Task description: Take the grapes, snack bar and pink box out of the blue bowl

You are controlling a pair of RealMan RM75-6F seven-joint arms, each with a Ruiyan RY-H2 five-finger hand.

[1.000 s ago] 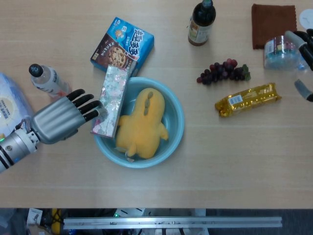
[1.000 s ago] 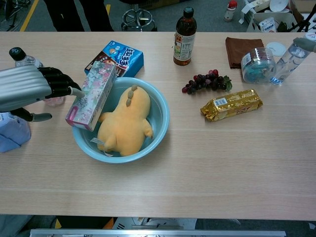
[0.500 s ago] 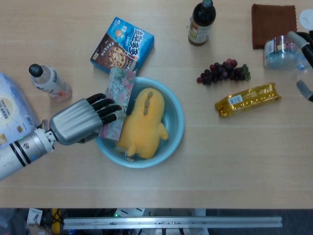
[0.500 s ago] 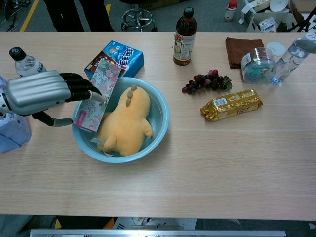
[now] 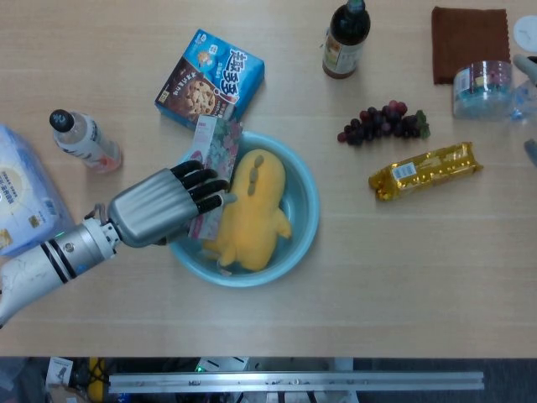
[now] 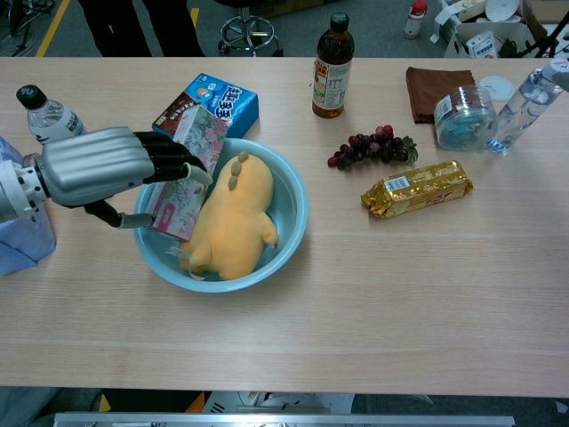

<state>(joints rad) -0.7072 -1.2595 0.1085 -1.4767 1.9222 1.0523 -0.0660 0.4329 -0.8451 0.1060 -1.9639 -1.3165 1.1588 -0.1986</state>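
Pink floral box (image 5: 210,172) stands on edge at nine o'clock inside the blue bowl (image 5: 304,220), wedged against a yellow plush toy (image 5: 252,210). The left hand (image 5: 159,206) has its fingers (image 6: 173,160) over it; whether it has a firm grip cannot be told. Light, stiff cardboard: best held across its broad faces. Grapes (image 5: 384,122) and snack bar (image 5: 425,170) already lie on the worktop (image 5: 403,277).

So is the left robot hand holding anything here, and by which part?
If anything, the pink box in the bowl: the left robot hand has its fingers over the top face, thumb beside it. Whether there is a firm grip cannot be told.
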